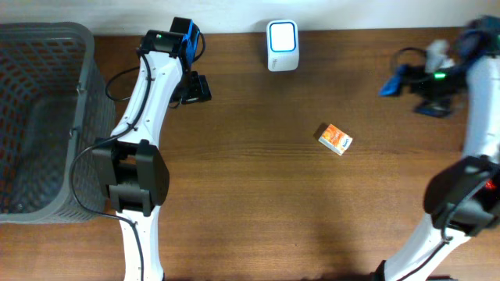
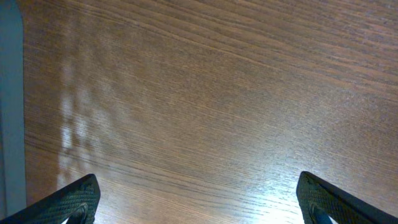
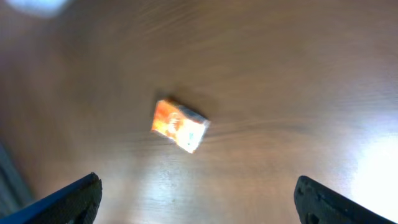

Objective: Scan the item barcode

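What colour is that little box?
The little box is orange with white patches; the overhead view shows it sharpest.

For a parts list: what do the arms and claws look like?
Both the left arm and right arm have white link shells with black joint housings, blue parts and a small green light near the wrist. A black cable loops beside the left arm. The left claw and right claw have black textured fingers.
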